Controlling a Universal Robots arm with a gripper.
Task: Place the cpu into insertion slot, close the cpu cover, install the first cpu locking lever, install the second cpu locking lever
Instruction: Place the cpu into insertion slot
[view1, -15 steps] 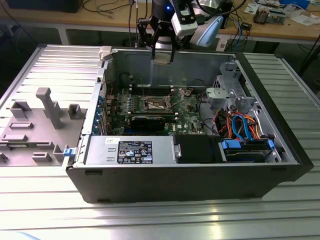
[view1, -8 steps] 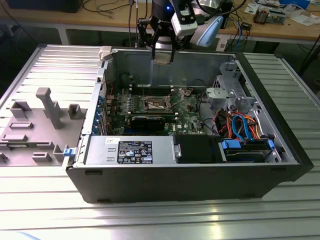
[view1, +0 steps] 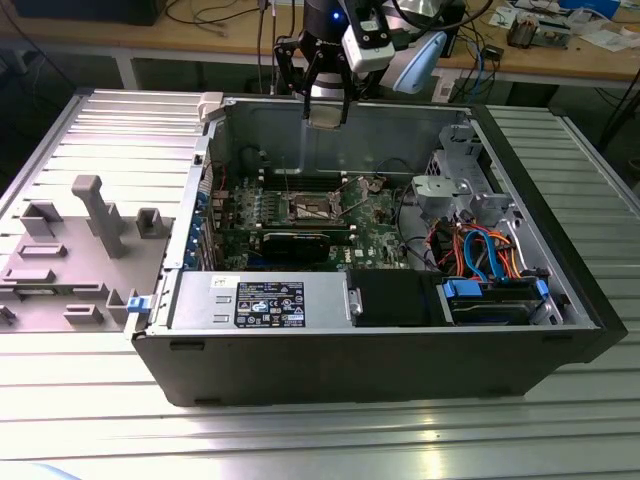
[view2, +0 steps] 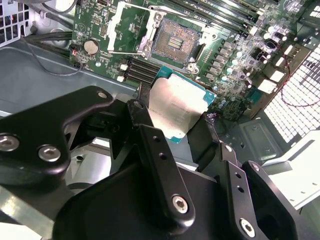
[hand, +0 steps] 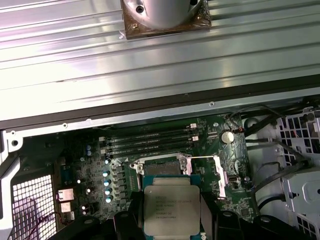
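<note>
A ribbed metal desk (view1: 90, 130) carries an open computer case (view1: 350, 350). Above the case's far wall hangs the pincer (view1: 327, 112), clamped on two opposite edges of the cpu (hand: 170, 210). The square chip is held flat, metal top up, its edges roughly parallel to the bare insertion slot (view2: 176, 44), well apart from it. The cpu cover (view2: 113, 27) is swung open.

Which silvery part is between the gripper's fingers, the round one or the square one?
The square one: the cpu, clamped in the gripper. The round coin battery sits on the motherboard, apart from the gripper.
</note>
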